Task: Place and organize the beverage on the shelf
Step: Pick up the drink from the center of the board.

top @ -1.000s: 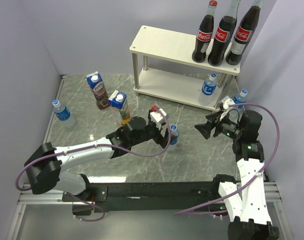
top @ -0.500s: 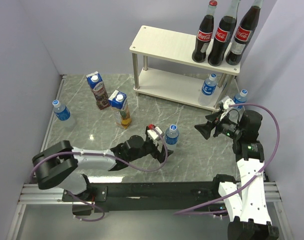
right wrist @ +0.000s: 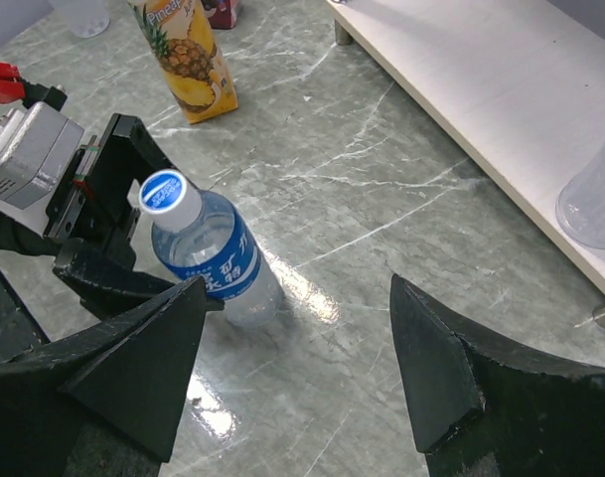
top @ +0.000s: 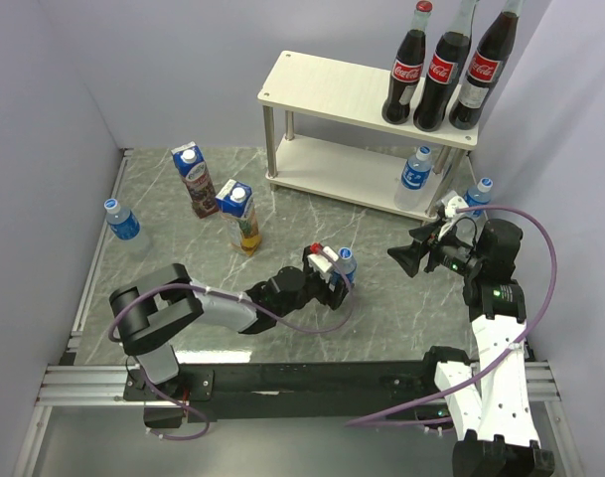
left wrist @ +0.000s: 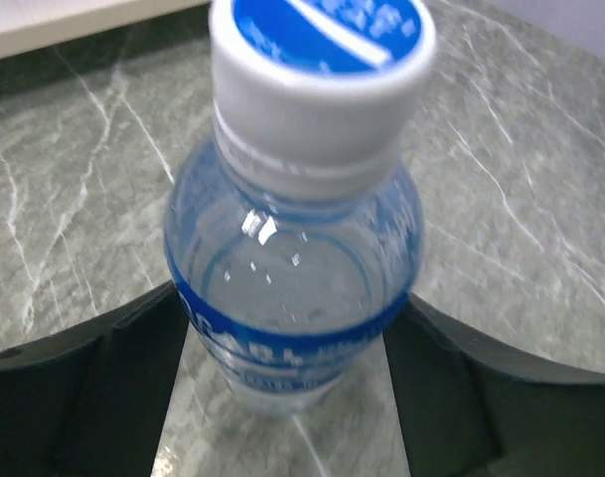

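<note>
A small blue-labelled water bottle point(top: 344, 266) stands on the marble table, and it also shows in the left wrist view point(left wrist: 297, 229). My left gripper point(top: 335, 278) is open and low, with a jaw on each side of this bottle point(right wrist: 208, 253). My right gripper point(top: 406, 256) is open and empty, hovering to the bottle's right. The shelf point(top: 327, 84) stands at the back. Three Coca-Cola bottles point(top: 441, 70) stand on its top board at the right end. One water bottle point(top: 414, 174) stands on its lower board point(right wrist: 501, 89).
A grape carton point(top: 196, 179) and a pineapple carton point(top: 242, 214) stand at mid-left; the pineapple carton also shows in the right wrist view point(right wrist: 183, 60). One water bottle point(top: 123, 224) stands by the left wall, another point(top: 478, 194) by the right wall behind my right arm.
My left gripper dropped low and back, then moved forward so its open jaws sit round the middle water bottle. The right arm has not moved.
</note>
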`<move>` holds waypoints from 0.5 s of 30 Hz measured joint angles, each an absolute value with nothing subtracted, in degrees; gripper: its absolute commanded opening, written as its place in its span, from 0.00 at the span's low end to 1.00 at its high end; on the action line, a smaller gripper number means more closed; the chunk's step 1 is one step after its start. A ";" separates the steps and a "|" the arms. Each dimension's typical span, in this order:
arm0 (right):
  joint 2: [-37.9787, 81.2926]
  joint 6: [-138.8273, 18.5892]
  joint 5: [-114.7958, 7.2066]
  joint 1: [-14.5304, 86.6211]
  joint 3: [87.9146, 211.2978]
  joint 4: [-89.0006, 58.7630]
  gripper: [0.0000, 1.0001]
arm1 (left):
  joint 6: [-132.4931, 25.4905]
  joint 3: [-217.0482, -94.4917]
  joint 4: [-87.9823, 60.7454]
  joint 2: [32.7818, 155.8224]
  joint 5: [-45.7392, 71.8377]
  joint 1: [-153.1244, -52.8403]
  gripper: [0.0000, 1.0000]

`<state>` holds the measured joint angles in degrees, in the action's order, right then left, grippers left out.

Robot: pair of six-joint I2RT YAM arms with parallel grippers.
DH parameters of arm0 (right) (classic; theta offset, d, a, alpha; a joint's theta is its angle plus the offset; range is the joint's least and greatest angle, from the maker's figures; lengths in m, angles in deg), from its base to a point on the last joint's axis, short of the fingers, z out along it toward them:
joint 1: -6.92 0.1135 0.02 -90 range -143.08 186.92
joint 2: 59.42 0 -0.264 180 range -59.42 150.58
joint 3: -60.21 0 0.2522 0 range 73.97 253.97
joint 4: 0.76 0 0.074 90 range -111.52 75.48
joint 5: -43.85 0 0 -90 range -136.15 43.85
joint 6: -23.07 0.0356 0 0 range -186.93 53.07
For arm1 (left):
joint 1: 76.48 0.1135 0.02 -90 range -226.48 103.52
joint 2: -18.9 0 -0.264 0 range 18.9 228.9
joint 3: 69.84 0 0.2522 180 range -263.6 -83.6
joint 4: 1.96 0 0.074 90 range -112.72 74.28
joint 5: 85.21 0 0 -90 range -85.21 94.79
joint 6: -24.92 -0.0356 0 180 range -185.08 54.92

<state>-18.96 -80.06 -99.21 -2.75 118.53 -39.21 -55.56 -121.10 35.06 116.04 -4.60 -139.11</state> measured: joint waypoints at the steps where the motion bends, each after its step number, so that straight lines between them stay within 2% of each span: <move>1: -18.98 -80.06 -99.23 -2.75 118.53 -39.23 0.80 | -55.63 -121.45 35.35 116.37 -5.15 -139.11 0.72; 6: -19.15 -80.06 -99.36 -2.82 118.53 -39.21 0.81 | -56.46 -122.54 35.46 117.22 -5.95 -139.20 0.63; 9: -19.33 -80.08 -99.39 -2.86 118.53 -39.23 0.81 | -56.74 -123.87 34.80 118.03 -6.02 -139.20 0.45; 10: -19.39 -80.06 -99.41 -2.86 118.53 -39.23 0.80 | -56.90 -124.42 34.38 118.27 -6.00 -139.20 0.30; 11: -19.48 -80.06 -99.39 -2.88 118.53 -39.23 0.81 | -56.96 -124.90 33.97 118.51 -5.93 -139.20 0.23; 12: -19.57 -80.06 -99.39 -2.88 118.53 -39.23 0.81 | -57.03 -125.38 33.71 118.77 -5.82 -139.20 0.10; 14: -19.76 -80.06 -99.19 -2.88 118.53 -39.23 0.80 | -57.18 -126.19 32.90 119.03 -5.69 -139.20 0.01; 15: -19.92 -80.02 -98.82 -2.88 118.53 -39.21 0.81 | -57.38 -126.71 32.22 119.06 -5.63 -139.20 0.00</move>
<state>-19.92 -80.02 -98.82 -2.88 118.53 -39.21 -57.38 -126.71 32.22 119.06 -5.63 -139.20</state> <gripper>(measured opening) 0.807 0.676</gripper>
